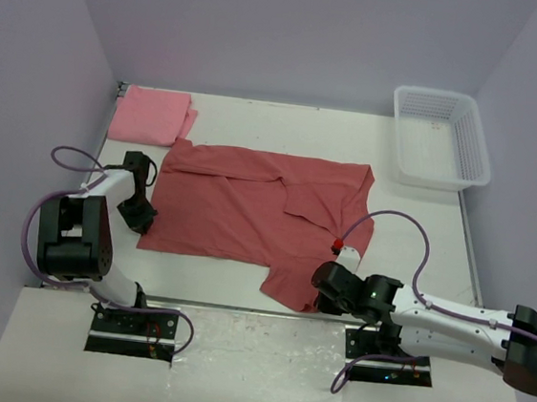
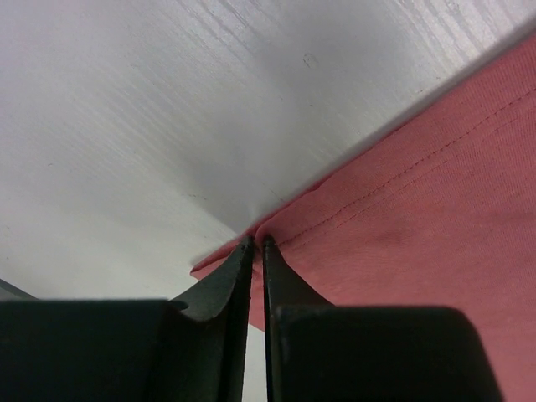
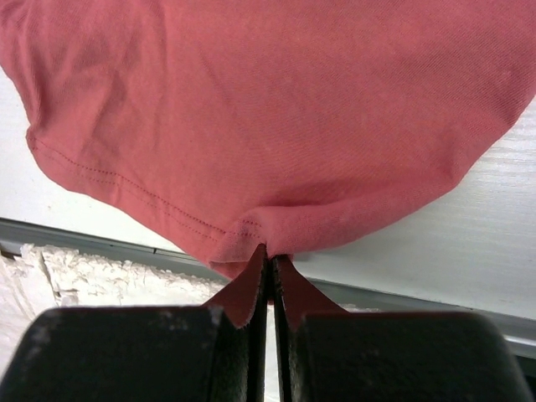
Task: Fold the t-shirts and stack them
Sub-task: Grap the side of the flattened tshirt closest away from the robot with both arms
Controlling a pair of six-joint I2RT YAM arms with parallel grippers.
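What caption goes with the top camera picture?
Left tool and right tool pinch edges of the red t-shirt on the table.

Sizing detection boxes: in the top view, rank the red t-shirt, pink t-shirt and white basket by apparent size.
1. The brick-red t-shirt, spread flat, is by far the largest.
2. The white basket.
3. The pink t-shirt, folded, looks somewhat smaller than the basket. Both sit similarly far back, so nearness hardly skews this.

Pale lavender walls close in a white table on three sides, under soft, even light with only faint shadows.
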